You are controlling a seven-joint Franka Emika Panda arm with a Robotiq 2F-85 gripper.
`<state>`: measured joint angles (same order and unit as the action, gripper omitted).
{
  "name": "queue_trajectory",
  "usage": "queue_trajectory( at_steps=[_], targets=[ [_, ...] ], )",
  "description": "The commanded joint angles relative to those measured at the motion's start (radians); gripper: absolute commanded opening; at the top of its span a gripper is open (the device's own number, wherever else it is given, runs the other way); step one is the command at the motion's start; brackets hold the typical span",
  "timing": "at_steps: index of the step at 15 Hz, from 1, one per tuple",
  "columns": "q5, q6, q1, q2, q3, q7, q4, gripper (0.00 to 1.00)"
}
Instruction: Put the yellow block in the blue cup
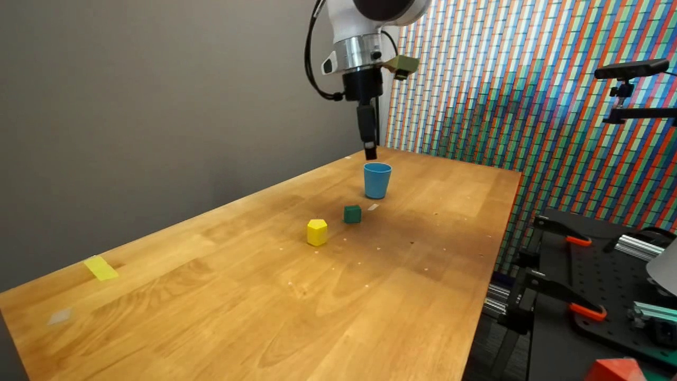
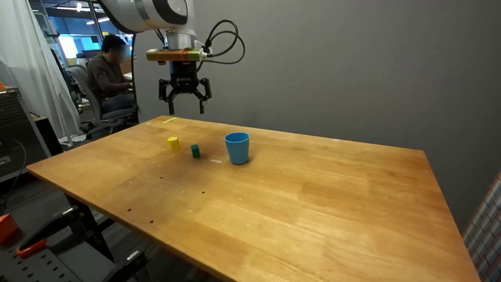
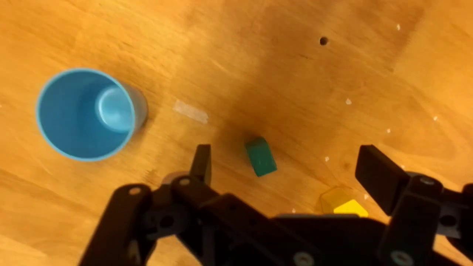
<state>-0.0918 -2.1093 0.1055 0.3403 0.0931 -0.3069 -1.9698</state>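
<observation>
Black and spread wide, the gripper (image 2: 186, 108) is hanging well above the table (image 1: 254, 307), its two fingers (image 2: 171, 107) standing far apart, released. The white arm (image 1: 351, 21) is holding it fingers-down. In the wrist view, a green block (image 3: 261, 157) is showing in the gap between the fingers while sitting on the table. Near it, the yellow block (image 1: 317, 233) is standing on the wood, outside the blue cup (image 1: 376, 182). That cup is standing upright, with the green block between it and the yellow block.

Honey-coloured wood is forming the tabletop, with pale specks (image 3: 348, 101) and small dark holes (image 2: 151, 221) marking it. A whitish strip (image 2: 216, 161) is lying between the green block and the cup; a flat yellow strip (image 1: 101, 268) is lying near the table's edge. Behind, a grey wall (image 2: 332, 70) is rising in both exterior views, and a striped backdrop (image 1: 465, 79) is standing past the table's end.

In an exterior view alone, a person (image 2: 105, 76) is sitting near a white curtain (image 2: 35, 66); in an exterior view alone, a black camera (image 1: 632, 69) is perching on a mount (image 1: 624, 91). Only the wrist view is showing the cup's inside bottom; there, the gripper is covering part of the yellow block.
</observation>
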Motion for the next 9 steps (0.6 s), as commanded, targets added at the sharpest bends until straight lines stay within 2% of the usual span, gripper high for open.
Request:
queue_trajectory(
  at_steps=[1, 6, 9],
  targets=[
    [0.023, 0.032, 0.003, 0.231, 0.042, -0.036, 0.25, 1.0],
    [0.021, 0.078, 0.014, 0.44, 0.083, -0.062, 0.467, 1.0],
    [0.042, 0.141, 0.011, 0.507, 0.105, -0.076, 0.558, 1.0]
  ],
)
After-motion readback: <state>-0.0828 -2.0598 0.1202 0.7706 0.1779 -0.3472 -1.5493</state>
